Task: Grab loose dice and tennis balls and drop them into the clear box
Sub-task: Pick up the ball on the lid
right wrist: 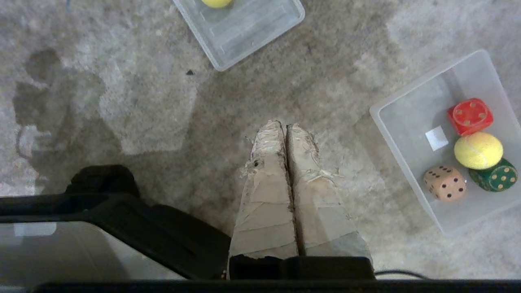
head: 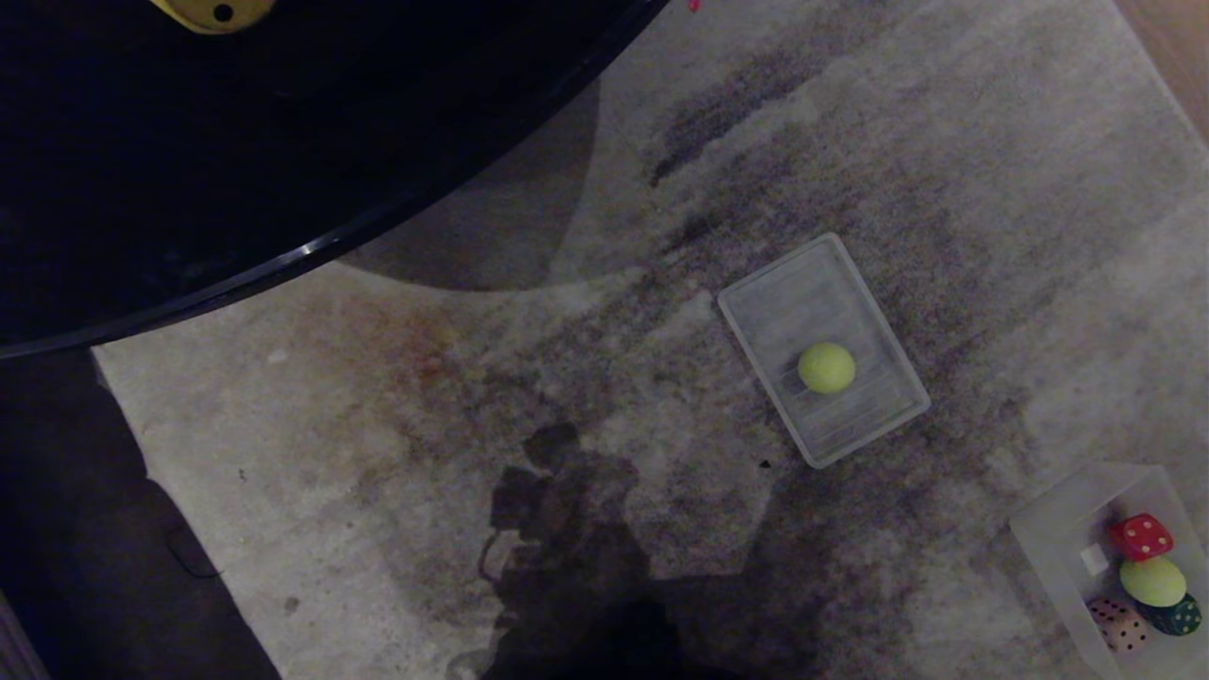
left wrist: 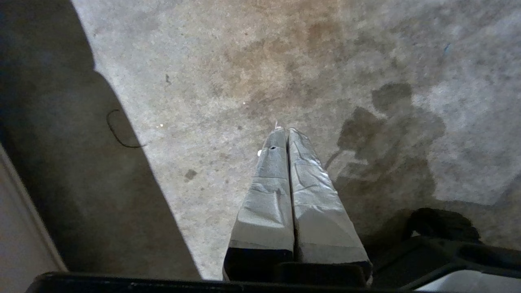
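Observation:
The clear box sits on the rug at the lower right. Inside it lie a red die, a tennis ball, a dark green die and a peach die. The right wrist view shows the same box with the red die, ball, green die and peach die. Another tennis ball rests on a flat ribbed lid. A yellow die lies on the black table. My right gripper and left gripper hang shut and empty over bare rug, outside the head view.
A round black table fills the upper left, its edge overhanging the grey rug. Dark floor borders the rug on the left. My black base shows beside the right gripper.

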### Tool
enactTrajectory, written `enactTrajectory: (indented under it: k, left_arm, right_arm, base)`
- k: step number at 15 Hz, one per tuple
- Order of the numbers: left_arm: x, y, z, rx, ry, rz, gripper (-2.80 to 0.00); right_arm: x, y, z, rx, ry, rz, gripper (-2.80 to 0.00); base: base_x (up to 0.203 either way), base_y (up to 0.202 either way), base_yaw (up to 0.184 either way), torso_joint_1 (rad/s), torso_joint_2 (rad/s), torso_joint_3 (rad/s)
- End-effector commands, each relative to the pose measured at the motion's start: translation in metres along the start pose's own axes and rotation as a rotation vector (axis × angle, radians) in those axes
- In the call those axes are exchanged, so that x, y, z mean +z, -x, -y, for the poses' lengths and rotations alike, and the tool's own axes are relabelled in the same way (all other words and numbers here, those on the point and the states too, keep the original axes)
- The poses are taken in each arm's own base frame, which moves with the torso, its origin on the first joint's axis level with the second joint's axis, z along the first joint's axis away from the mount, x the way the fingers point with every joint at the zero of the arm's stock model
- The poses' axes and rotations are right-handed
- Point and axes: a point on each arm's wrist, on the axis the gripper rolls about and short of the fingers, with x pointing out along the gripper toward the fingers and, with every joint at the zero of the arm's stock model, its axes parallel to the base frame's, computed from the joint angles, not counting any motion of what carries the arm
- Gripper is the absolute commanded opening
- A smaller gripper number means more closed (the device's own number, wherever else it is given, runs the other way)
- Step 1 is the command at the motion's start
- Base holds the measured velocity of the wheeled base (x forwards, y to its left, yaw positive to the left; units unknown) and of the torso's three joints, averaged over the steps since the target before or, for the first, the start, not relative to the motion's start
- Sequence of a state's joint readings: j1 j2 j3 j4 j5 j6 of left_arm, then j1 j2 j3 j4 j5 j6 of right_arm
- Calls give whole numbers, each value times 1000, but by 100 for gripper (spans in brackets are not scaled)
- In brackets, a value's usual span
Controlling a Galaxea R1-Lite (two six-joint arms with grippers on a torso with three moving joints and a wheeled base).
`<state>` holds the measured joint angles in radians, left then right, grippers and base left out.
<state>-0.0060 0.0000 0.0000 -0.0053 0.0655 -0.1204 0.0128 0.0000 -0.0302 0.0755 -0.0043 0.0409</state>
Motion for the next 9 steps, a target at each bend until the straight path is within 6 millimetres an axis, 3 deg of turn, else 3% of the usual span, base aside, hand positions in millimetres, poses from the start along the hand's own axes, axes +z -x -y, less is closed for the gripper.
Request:
enactTrajectory:
  k: [1, 4, 9]
  left_arm:
    - [0, 0, 0, 2, 8, -1, -280]
    - [0, 0, 0, 2, 8, 0, -280]
    - [0, 0, 0, 1, 7, -1, -280]
  right_arm:
    - [0, 0, 0, 0, -1, -2, -280]
    - [0, 0, 0, 0, -1, -2, -280]
    - [0, 0, 0, -1, -1, -2, -280]
  base:
    - [0, 0, 0, 0, 0, 0]
    - [0, 0, 0, 0, 1, -57]
    - [0, 0, 0, -1, 1, -190]
